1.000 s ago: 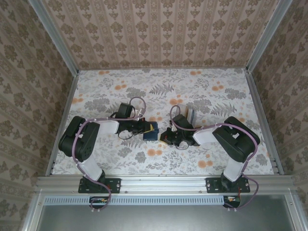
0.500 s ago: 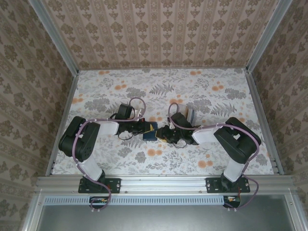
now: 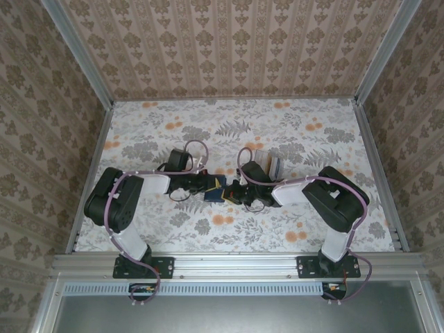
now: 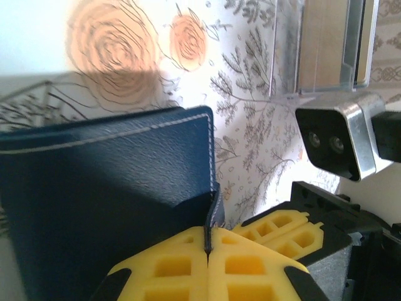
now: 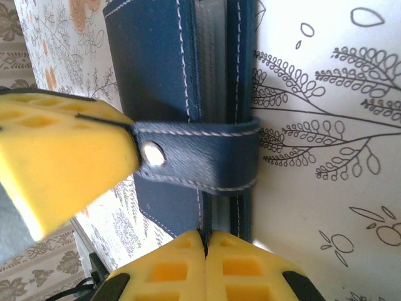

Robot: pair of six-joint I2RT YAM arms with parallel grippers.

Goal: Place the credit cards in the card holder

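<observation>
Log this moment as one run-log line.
left pincer: shut on dark navy-blue stitched folding card holder | right pincer: shut on same holder's edge by snap strap | holder: gripped from both sides

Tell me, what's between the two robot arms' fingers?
The dark blue card holder, seen in the top view. The wrist views show the left fingers and right fingers pinching its edges.

— The surface?
— A table [image 3: 312, 139], its white cover printed with grey ferns and orange flowers.
— On it?
— A clear slotted plastic rack [image 3: 269, 165] right of centre, a navy stitched card holder [image 3: 215, 193] mid-table.
</observation>
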